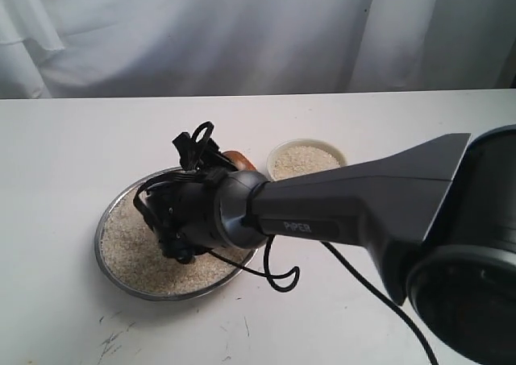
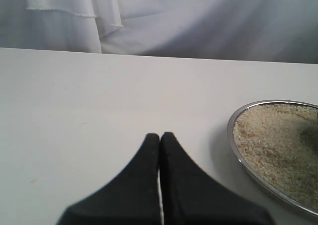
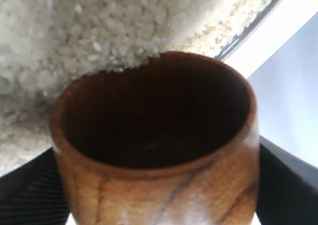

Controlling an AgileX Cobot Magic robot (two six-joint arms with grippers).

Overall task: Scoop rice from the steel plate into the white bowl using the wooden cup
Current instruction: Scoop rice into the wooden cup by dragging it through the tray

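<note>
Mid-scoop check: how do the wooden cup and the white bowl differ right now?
The wooden cup is reddish-brown with a dark inside; the white bowl is cream-white. The cup looks empty; the bowl holds rice. The right pincer grips the cup over the steel plate; the bowl stands free beside that plate. Both are small and round.

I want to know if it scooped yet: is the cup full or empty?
Empty: the cup is dark and bare inside, and the rice lies just at its rim.
</note>
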